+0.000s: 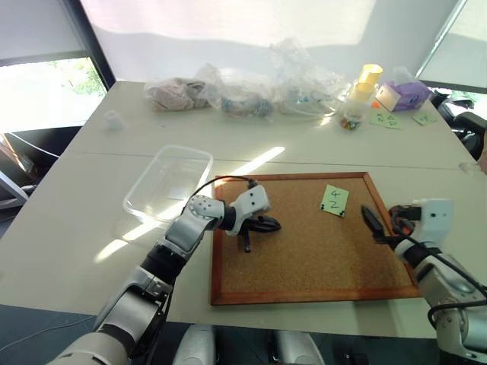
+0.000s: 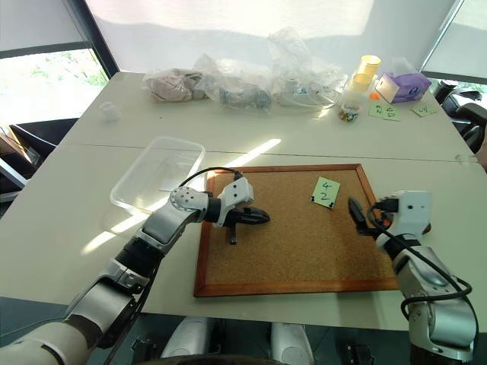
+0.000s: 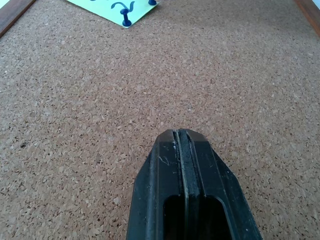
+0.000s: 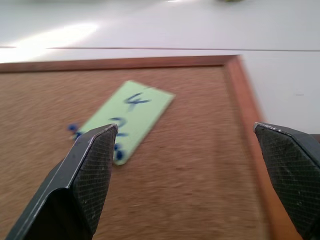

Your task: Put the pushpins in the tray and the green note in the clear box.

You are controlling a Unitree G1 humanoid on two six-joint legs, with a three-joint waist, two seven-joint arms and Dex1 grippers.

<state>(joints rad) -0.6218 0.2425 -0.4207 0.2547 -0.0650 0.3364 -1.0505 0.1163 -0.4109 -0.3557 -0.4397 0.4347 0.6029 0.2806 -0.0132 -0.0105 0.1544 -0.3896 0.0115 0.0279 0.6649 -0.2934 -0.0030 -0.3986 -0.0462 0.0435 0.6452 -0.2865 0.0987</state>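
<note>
the green note [image 1: 335,200] sits pinned by blue pushpins [image 3: 126,22] on the cork board [image 1: 304,258], so the right gripper [image 4: 187,150] gapes wide towards it while the left gripper [image 3: 181,150] rests pinched together, empty.

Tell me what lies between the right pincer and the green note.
Only bare cork board lies between the open right pincer and the green note, as the left eye view shows.
</note>
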